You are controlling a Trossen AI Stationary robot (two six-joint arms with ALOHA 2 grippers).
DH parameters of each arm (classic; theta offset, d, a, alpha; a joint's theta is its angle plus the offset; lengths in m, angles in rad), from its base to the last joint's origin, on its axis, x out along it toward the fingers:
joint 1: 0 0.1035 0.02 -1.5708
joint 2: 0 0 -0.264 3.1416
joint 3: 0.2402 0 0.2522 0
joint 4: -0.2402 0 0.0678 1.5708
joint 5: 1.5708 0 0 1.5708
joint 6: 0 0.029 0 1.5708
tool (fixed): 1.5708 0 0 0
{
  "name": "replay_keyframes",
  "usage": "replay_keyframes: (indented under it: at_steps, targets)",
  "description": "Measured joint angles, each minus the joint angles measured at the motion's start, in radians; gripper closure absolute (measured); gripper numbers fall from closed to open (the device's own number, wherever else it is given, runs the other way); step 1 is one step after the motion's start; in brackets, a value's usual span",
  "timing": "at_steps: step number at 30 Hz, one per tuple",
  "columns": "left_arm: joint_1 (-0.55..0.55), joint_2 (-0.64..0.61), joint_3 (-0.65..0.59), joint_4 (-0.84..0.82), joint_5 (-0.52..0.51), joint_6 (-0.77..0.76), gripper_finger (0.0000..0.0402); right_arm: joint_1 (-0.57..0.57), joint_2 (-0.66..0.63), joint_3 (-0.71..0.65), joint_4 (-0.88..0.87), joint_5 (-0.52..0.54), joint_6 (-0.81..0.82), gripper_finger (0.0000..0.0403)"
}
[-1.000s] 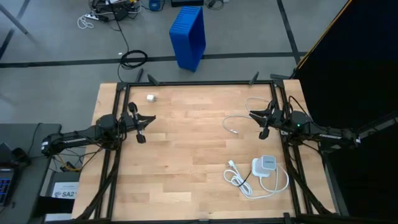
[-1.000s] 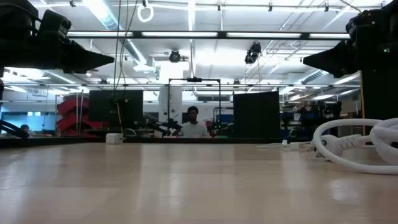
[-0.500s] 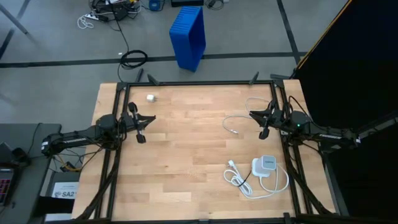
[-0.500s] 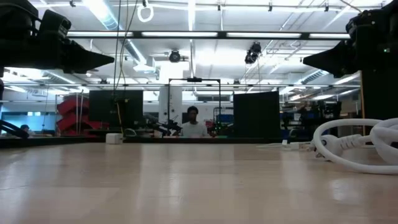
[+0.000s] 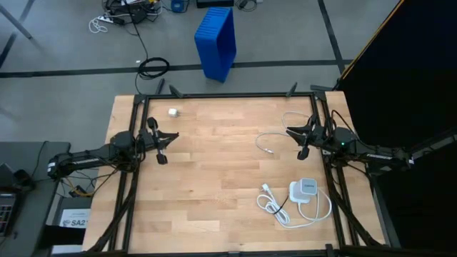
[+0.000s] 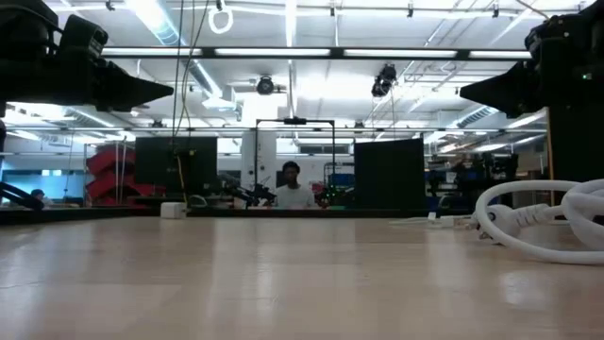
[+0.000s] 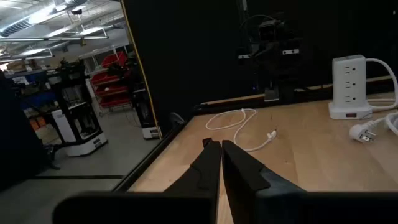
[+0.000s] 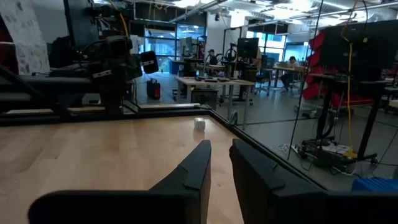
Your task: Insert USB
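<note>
While both claws hover empty, USB (image 5: 270,143) lies on table (image 5: 214,171)

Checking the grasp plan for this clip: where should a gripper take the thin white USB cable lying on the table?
Grip the thin white USB cable just behind its small plug, coming straight down. It lies flat on the wooden table, plug end free and apart from the loop, nearest the right gripper.

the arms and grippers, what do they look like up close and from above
Both arms are dark, slim and jointed, mounted at the table's side edges. The left gripper and right gripper each have two black, tapering, angular fingers. A small green light glows on the right arm.
</note>
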Motion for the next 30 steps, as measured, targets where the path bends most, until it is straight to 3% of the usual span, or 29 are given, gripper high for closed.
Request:
replay_keyframes:
  at_steps: [11, 30]
  targets:
    - [0.000, 0.000, 0.000, 0.000, 0.000, 0.000, 0.0401, 0.000, 0.000, 0.000, 0.000, 0.000, 0.000, 0.0379]
    - [0.000, 0.000, 0.000, 0.000, 0.000, 0.000, 0.0401, 0.000, 0.000, 0.000, 0.000, 0.000, 0.000, 0.0367]
